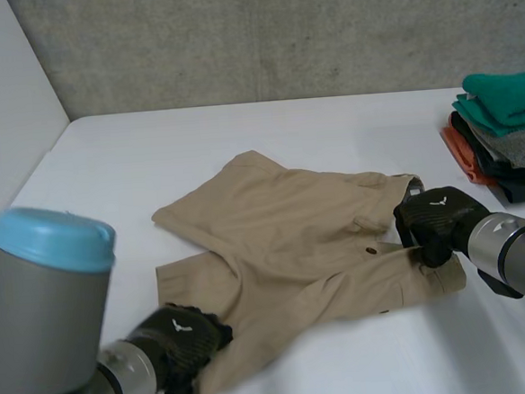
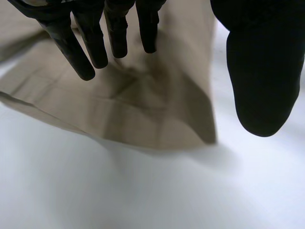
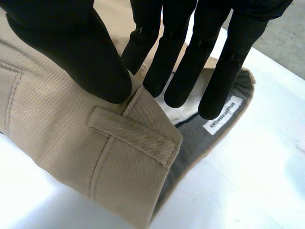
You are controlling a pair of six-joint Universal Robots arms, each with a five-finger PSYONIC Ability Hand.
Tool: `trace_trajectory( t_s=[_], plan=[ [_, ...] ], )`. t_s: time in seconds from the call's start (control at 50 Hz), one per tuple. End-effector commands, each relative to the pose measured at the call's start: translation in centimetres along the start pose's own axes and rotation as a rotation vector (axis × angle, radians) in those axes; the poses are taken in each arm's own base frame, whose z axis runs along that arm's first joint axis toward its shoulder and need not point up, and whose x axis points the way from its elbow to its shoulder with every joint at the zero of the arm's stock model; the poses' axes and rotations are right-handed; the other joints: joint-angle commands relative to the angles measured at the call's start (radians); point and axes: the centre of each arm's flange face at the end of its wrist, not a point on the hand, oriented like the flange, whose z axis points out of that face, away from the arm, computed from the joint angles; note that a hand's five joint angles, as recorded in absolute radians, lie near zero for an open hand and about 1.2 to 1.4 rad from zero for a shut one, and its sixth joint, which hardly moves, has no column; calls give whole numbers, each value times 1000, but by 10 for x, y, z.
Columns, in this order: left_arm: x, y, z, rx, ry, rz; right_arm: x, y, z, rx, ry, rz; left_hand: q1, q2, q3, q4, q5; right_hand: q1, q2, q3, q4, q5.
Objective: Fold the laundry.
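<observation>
**Two hands on one pair of tan shorts**

Tan shorts [image 1: 293, 240] lie spread flat near the middle of the white desk [image 1: 151, 151]. The waistband points toward the robot's right and the legs toward its left. One leg runs to the far left, the other to the near left.

Right hand [image 1: 435, 219] is at the waistband end, on its near corner. Its thumb [image 3: 71, 47] presses the outer face of the waistband [image 3: 57, 143] just beside a belt loop [image 3: 131, 133]. Its fingers [image 3: 176, 71] reach over the edge onto the inner side, so the band is pinched between thumb and fingers. Grey lining and a small white label [image 3: 221, 117] show at the fingertips.

Left hand [image 1: 177, 334] is over the hem of the near leg, close to the desk's front edge. Its straight, spread digits [image 2: 93, 43] hang over the cloth. The left thumb [image 2: 264, 71] is well apart from them, over bare desk past the leg's edge. It grips nothing. Can't tell if the tips touch the cloth.

Stack of folded clothes [image 1: 501, 135] sits at the desk's far right edge, apart from the shorts. Teal is on top, grey and dark pieces are under it, and orange is at the bottom.
</observation>
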Motion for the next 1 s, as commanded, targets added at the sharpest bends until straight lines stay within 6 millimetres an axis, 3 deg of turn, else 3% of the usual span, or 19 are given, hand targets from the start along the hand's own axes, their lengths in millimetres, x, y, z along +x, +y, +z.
trace_trajectory(
  t_s=[0.02, 0.04, 0.06, 0.1, 0.12, 0.18, 0.26, 0.34, 0.4, 0.54, 0.62, 0.76, 0.78, 0.84, 0.92, 1.0],
  plan=[
    [15, 2, 15, 18, -12, 38, 3, -1, 0, 8, 31, 19, 187, 189, 190, 183, 186, 265, 221, 205, 198, 191],
    [16, 1, 19, 20, -20, 41, 3, -1, 0, 9, 28, 20, 263, 265, 266, 259, 262, 265, 221, 205, 198, 191],
    [15, -1, 25, 29, -48, 44, 3, -1, -1, 9, 28, 22, 627, 629, 630, 623, 626, 265, 221, 205, 198, 191],
    [13, -3, 29, 39, -80, 39, 2, -1, -2, 7, 25, 17, 1039, 1042, 1043, 1035, 1039, 265, 221, 205, 198, 191],
    [10, -6, 32, 52, -117, 33, 1, -2, -4, 1, 19, 5, 1111, 1113, 1114, 1107, 1110, 265, 221, 205, 198, 191],
    [6, -10, 29, 79, -157, 36, -1, -1, -10, -23, 1, -42, 1112, 1114, 1115, 1108, 1111, 265, 221, 205, 198, 191],
    [10, -12, 9, 115, -151, 63, -12, 14, -37, -153, -157, -302, 1112, 1114, 1115, 1108, 1111, 265, 221, 205, 198, 191],
    [22, 2, -12, 42, -54, 217, -16, 37, -66, -327, -379, -525, 1112, 1114, 1115, 1108, 1111, 265, 221, 205, 198, 191],
    [19, 6, -14, -8, -30, 260, -15, 41, -74, -363, -458, -617, 1112, 1114, 1115, 1108, 1111, 265, 221, 205, 198, 191],
    [-6, -19, 3, 35, -102, 259, -6, 28, -48, -277, -279, -489, 1112, 1114, 1115, 1108, 1111, 265, 221, 205, 198, 191],
    [-20, -47, 23, 118, -182, 255, -5, 14, -40, -207, -220, -419, 1112, 1114, 1115, 1108, 1111, 265, 221, 205, 198, 191],
    [-64, -116, 54, 359, -371, 238, 5, -25, -16, -12, -54, -369, 1112, 1114, 1115, 1108, 1111, 265, 221, 205, 198, 191],
    [-75, -132, 63, 415, -419, 247, 11, -31, -6, 28, -5, -351, 1112, 1114, 1115, 1108, 1111, 265, 221, 205, 198, 191],
    [-88, -153, 79, 482, -488, 272, 19, -41, 11, 89, 81, -332, 1112, 1114, 1115, 1108, 1111, 265, 221, 205, 198, 191],
    [-114, -185, 115, 578, -621, 326, 32, -54, 50, 208, 232, -334, 1112, 1114, 1115, 1108, 1111, 265, 221, 205, 198, 191],
    [-120, -191, 148, 595, -666, 353, 36, -56, 83, 310, 310, -361, 1112, 1114, 1115, 1108, 1111, 265, 221, 205, 198, 191]
  ],
)
